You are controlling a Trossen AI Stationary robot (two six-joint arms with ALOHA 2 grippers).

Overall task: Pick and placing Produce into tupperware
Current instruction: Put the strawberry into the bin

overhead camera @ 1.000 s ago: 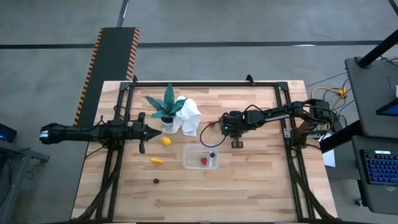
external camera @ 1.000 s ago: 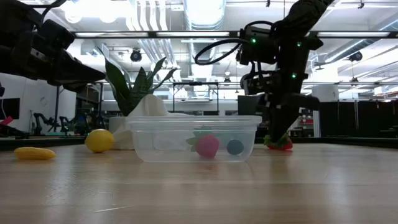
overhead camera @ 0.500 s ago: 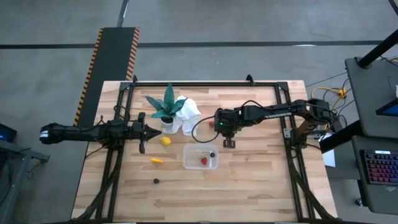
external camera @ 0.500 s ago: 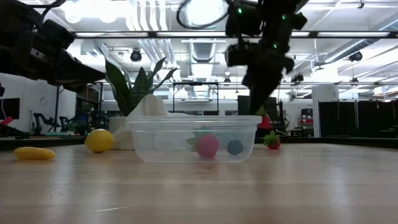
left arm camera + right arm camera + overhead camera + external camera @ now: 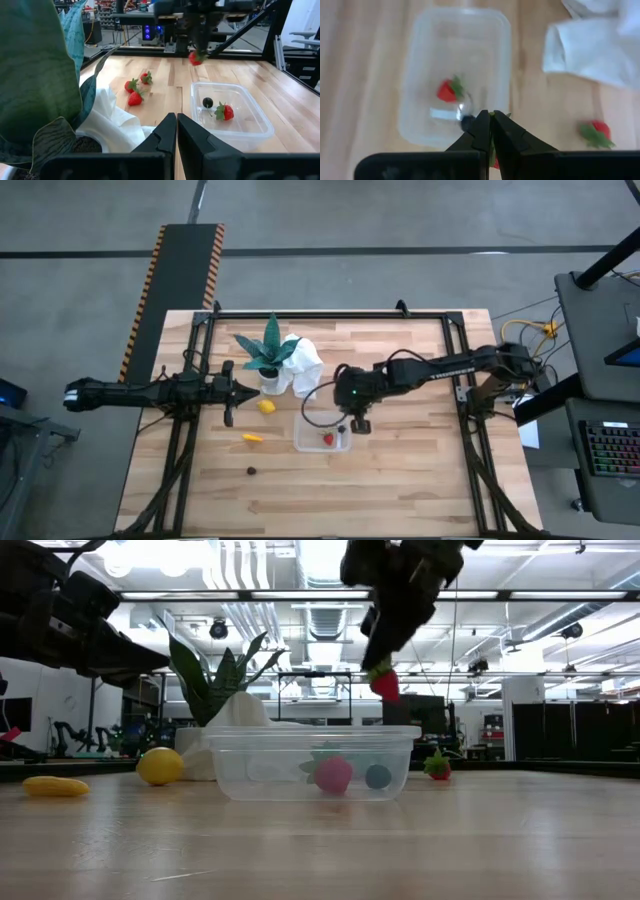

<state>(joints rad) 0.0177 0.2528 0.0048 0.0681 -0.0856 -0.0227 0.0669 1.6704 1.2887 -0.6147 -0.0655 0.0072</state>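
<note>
Since a second ago your right gripper [image 5: 385, 680] has swung from the bench's right side to above the tupperware [image 5: 322, 432], jaws clamped on a strawberry [image 5: 386, 685]. Centre it before releasing; you're near the right rim. Left gripper [image 5: 228, 392] waits closed, bench left.

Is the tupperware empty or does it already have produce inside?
Not empty. The tupperware holds one strawberry and one small dark round piece. The right gripper holds another strawberry above it.
</note>
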